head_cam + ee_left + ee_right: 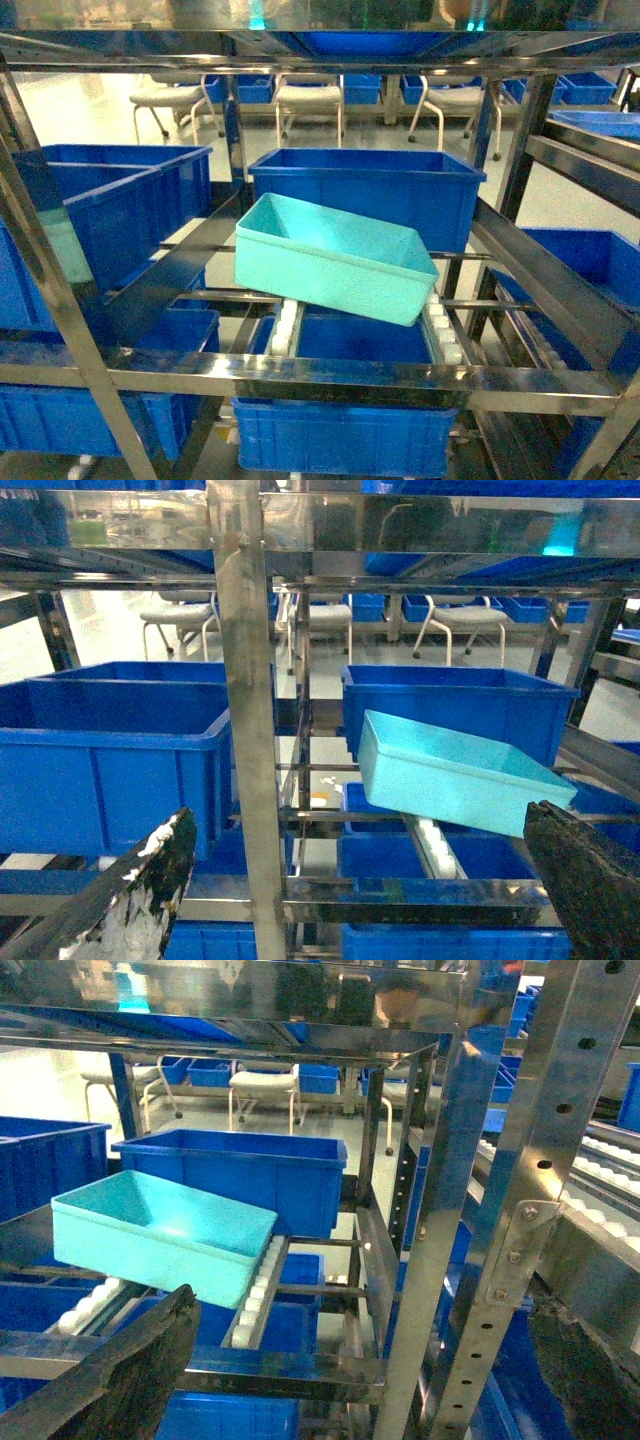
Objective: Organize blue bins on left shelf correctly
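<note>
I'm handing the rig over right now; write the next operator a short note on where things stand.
Left pincer: open, empty, back from the rack.
Right pincer: open, empty, also clear of it.
The turquoise bin sits skewed on the white roller tracks of the steel shelf, in front of a dark blue tub, not square with the lane.
Done: bin is on the shelf.
Left: likely straighten it in its lane.

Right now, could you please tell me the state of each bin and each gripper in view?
Turquoise bin: empty, skewed on the roller tracks.
Dark blue bin behind it: upright, square.
Left gripper: open, holding nothing.
Right gripper: open, holding nothing.
</note>
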You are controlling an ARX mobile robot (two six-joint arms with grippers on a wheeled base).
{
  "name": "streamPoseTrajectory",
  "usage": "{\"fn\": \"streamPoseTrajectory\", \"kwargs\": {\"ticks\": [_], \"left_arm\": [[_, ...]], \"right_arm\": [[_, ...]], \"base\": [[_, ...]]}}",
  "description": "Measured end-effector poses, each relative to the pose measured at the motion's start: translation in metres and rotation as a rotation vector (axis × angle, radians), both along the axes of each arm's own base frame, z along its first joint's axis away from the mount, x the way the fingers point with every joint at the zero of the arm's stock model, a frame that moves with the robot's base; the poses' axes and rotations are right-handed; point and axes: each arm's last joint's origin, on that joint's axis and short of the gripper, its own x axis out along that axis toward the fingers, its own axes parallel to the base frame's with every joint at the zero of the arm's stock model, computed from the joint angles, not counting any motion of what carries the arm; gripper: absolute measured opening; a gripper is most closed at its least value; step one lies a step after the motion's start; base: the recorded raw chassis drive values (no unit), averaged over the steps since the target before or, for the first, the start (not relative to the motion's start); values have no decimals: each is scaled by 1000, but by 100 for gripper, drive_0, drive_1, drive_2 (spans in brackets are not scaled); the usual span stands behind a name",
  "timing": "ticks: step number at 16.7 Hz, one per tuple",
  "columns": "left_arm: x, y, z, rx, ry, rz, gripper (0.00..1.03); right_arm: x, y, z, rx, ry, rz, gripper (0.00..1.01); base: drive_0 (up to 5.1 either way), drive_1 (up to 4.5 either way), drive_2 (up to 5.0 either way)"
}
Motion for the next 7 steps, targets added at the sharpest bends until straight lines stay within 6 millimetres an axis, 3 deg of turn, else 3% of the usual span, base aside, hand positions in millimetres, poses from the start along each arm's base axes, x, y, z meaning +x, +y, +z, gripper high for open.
{"fn": "streamPoseTrajectory", "kwargs": {"ticks": [7], "left_arm": [[0, 0, 0, 0, 0, 0, 98]], "right_arm": [[0, 0, 0, 0, 0, 0, 98]], "base": [[0, 0, 0]]}}
